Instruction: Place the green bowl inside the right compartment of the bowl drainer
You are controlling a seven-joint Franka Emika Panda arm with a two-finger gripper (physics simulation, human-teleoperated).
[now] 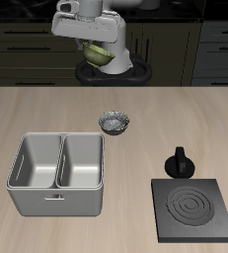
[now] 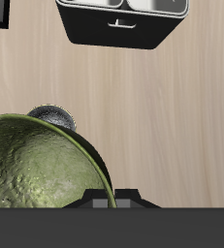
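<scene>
The green bowl (image 1: 99,53) hangs high above the back of the table, tilted, with my gripper (image 1: 96,49) shut on its rim. In the wrist view the green bowl (image 2: 36,170) fills the near field and shows its mottled olive outside; my fingers show dark at the bottom centre there. The bowl drainer (image 1: 29,194) stands on the table near the front edge, a light grey bin with two deep wells, and nothing lies in either. Its dark-looking outer wall (image 2: 113,29) shows in the wrist view, far from the bowl.
A grey-white patterned bowl (image 1: 115,124) sits on the table behind the drainer, and its rim (image 2: 53,116) peeks out past the green bowl. A small black knobbed object (image 1: 180,163) stands beside a flat dark square plate (image 1: 194,210) with rings.
</scene>
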